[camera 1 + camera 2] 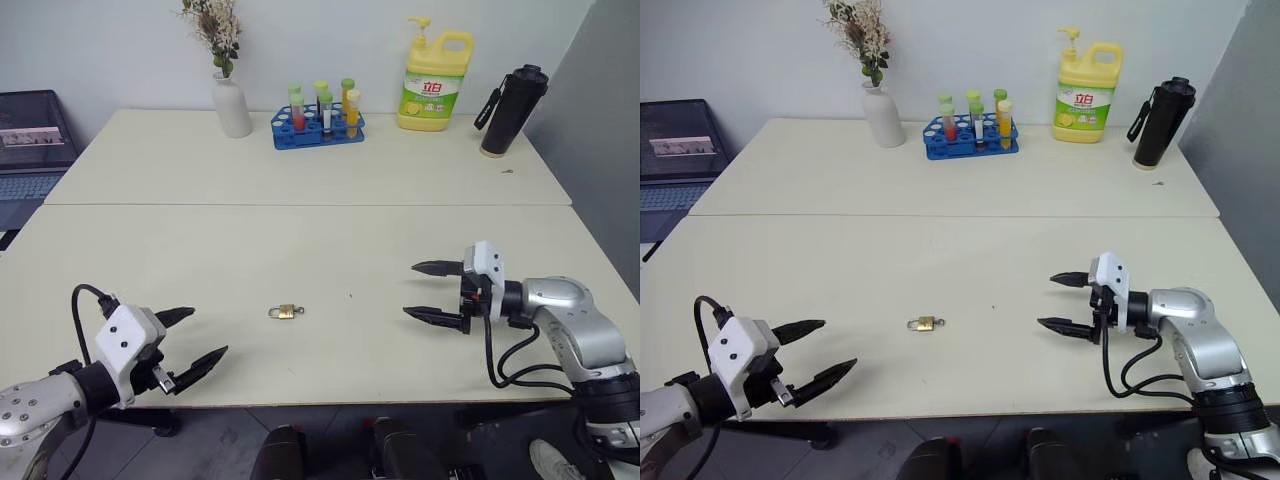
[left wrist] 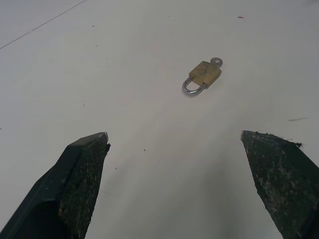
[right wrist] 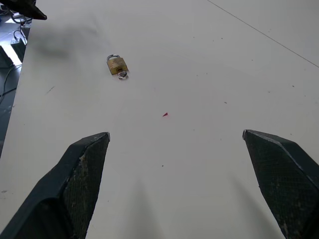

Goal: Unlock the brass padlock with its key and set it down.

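The brass padlock (image 1: 286,312) lies flat on the cream table (image 1: 300,240), near the front edge and between my two arms. Its silvery shackle points toward my left arm. The key (image 2: 216,62) sticks out of the opposite end of the body, toward my right arm. My left gripper (image 1: 207,332) hovers open at the front left, a short way from the padlock (image 2: 204,74), with nothing between its fingers. On the right my right gripper (image 1: 410,289) stands open too, pointing left at the padlock (image 3: 117,65) from farther off. Neither gripper touches it.
Along the table's back edge stand a white vase with dried flowers (image 1: 231,100), a blue rack of test tubes (image 1: 320,122), a yellow detergent bottle (image 1: 435,85) and a black bottle (image 1: 510,110). A laptop (image 1: 30,150) sits off the table's left side.
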Tool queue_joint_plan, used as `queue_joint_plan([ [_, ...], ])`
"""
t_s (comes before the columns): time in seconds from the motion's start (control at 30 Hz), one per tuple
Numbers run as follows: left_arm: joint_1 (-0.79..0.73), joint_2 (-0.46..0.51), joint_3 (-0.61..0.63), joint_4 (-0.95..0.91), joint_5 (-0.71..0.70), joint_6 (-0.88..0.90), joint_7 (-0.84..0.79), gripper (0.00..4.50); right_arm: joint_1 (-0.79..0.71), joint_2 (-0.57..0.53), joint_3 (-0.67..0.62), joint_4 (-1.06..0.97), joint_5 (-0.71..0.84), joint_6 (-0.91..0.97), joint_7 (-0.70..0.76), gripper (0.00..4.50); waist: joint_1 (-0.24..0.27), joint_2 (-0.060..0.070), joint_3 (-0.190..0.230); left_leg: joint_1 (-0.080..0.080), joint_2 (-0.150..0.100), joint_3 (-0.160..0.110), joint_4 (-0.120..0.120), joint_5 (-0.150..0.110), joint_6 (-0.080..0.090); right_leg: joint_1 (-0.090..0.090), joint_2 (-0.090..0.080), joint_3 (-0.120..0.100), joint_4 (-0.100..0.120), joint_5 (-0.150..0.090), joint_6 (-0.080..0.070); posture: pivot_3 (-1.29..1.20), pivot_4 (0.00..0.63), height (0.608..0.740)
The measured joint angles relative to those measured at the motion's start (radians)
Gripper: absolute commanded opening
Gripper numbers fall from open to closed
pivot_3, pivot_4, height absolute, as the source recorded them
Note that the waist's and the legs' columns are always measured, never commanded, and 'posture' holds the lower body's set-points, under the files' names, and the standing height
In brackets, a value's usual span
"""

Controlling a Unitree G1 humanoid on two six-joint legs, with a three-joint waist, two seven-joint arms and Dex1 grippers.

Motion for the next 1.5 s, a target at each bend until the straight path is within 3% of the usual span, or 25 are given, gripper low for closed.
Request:
queue_joint_plan([
  [0.5, -0.03, -0.02, -0.004, -0.007, 0.048, -0.022, 0.029, 4.48, -0.005, 0.024, 0.038, 0.0, 0.0, 0.02, -0.001, 4.49, 0.0, 0.0, 0.0, 0.0, 0.0, 0.0, 0.0, 0.0, 0.0, 0.0, 0.0, 0.0, 0.0, 0.0, 0.0, 0.0, 0.15, 0.74],
  [0.73, -0.033, -0.002, -0.005, 0.023, 0.061, -0.089, -0.055, 4.48, -0.048, 0.036, 0.055, 0.008, 0.002, 0.037, 0.013, 4.49, 0.0, 0.0, 0.0, 0.0, 0.0, 0.0, 0.0, 0.0, 0.0, 0.0, 0.0, 0.0, 0.0, 0.0, 0.0, 0.0, 0.15, 0.74],
  [0.9, -0.127, 0.061, -0.128, 0.028, 0.1, -0.108, -0.099, 4.48, -0.069, 0.003, 0.103, -0.07, 0.032, 0.111, 0.083, 4.49, 0.004, 0.0, 0.0, 0.0, 0.0, 0.0, 0.001, 0.0, 0.0, 0.001, 0.0, 0.0, 0.0, 0.0, 0.0, 0.0, 0.15, 0.74],
  [1.1, -0.311, 0.06, -0.3, 0.149, 0.199, -0.162, -0.098, 4.48, -0.102, -0.007, 0.135, -0.174, 0.029, 0.237, 0.014, 4.49, 0.004, 0.0, 0.0, 0.0, 0.0, -0.001, 0.001, 0.0, 0.0, 0.0, 0.0, -0.001, 0.0, 0.0, 0.0, 0.0, 0.15, 0.74],
  [1.33, -0.504, 0.008, -0.481, 0.41, 0.266, -0.287, -0.162, 4.48, -0.098, -0.009, 0.128, -0.245, 0.07, 0.405, -0.078, 4.49, 0.004, 0.0, 0.0, -0.002, -0.001, -0.001, 0.001, 0.0, 0.0, 0.0, 0.0, -0.001, 0.0, 0.0, 0.0, 0.0, 0.15, 0.74],
  [1.5, -0.606, -0.031, -0.533, 0.538, 0.273, -0.329, -0.189, 4.48, -0.062, -0.03, 0.127, -0.281, 0.079, 0.418, -0.09, 4.49, 0.004, 0.0, 0.0, -0.002, -0.001, -0.001, 0.001, 0.0, 0.0, 0.0, 0.0, -0.001, 0.0, 0.0, 0.001, 0.0, 0.15, 0.74],
])
